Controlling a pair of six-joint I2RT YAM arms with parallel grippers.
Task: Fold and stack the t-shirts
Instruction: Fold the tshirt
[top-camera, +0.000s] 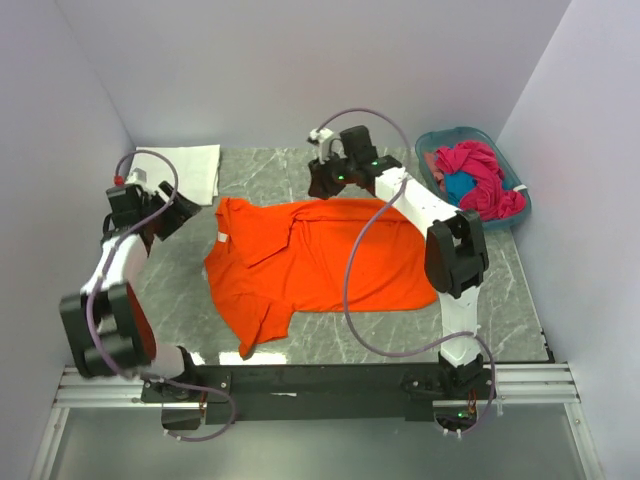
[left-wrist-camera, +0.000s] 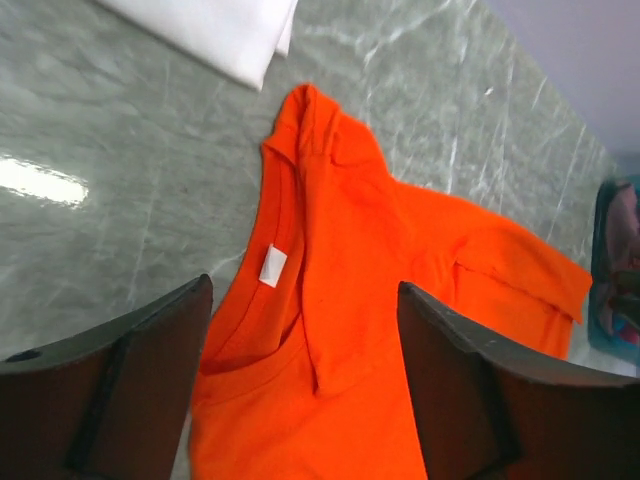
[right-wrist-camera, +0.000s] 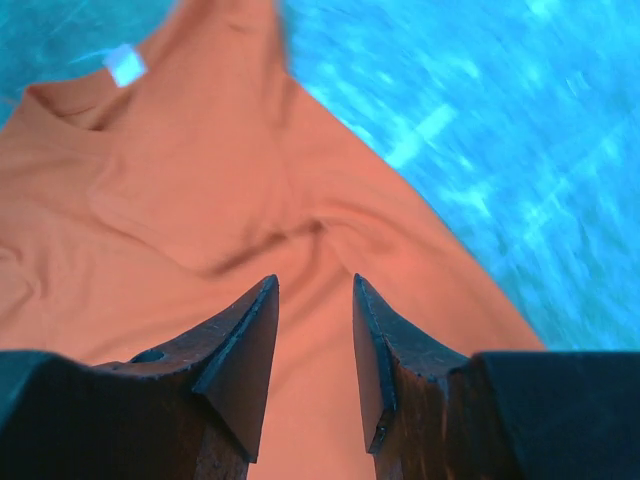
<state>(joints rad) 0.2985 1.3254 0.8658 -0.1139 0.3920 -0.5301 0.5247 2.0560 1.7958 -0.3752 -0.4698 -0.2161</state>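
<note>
Flat but creased, the orange t-shirt (top-camera: 320, 255) lies on the marble table (top-camera: 330, 338), one shoulder folded over its chest. Its collar and white label (left-wrist-camera: 273, 266) sit below the left gripper (left-wrist-camera: 303, 300), whose jaws are spread wide and empty. The right gripper (right-wrist-camera: 315, 295) has its jaws narrowly parted above rumpled cloth, grasping nothing.

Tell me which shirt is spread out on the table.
The orange t-shirt, lying open mid-table. The white shirt sits folded far left; the magenta shirt and blue shirt are bunched in the teal basket.
</note>
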